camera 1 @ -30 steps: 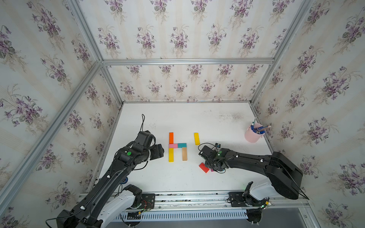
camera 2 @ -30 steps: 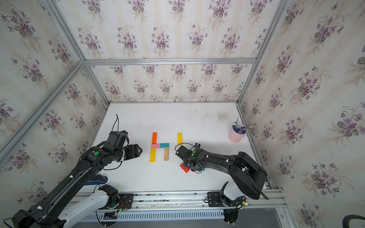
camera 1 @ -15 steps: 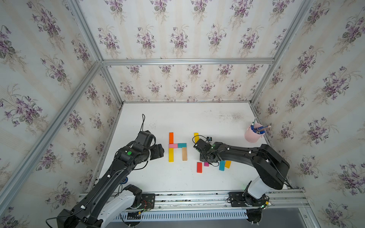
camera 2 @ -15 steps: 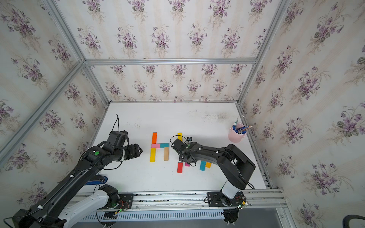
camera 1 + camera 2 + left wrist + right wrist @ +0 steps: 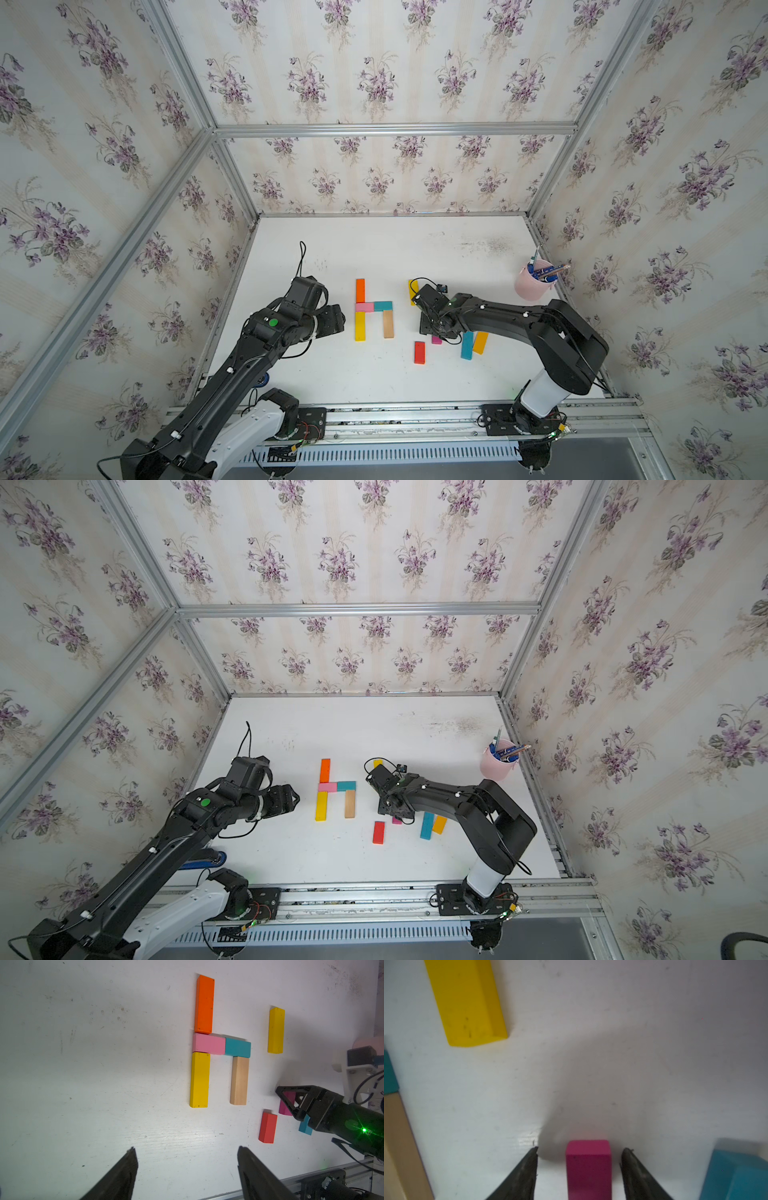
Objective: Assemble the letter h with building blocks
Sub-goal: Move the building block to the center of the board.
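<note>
Gaps showed on both sides of the magenta block (image 5: 588, 1167) as the right gripper (image 5: 579, 1148) straddled it, fingers parted and touching neither flank, the block lying flat on the white table (image 5: 374, 249). Over to the left gripper (image 5: 186, 1148): spread wide, nothing between its fingers, hovering well left of the tan block (image 5: 388, 324). That tan block made the letter's short leg, its far end butted against the teal block (image 5: 383, 306). Next along came the pink block (image 5: 364, 307), with the orange block (image 5: 360, 290) beyond it and the long yellow block (image 5: 360, 326) parallel to the tan one on its left. Right of the tan block lay the loose pieces: red block (image 5: 419, 352), the magenta, then blue block (image 5: 467, 345) and amber block (image 5: 480, 343) just beside each other. A second yellow block (image 5: 276, 1030) lay right of it and farther back.
</note>
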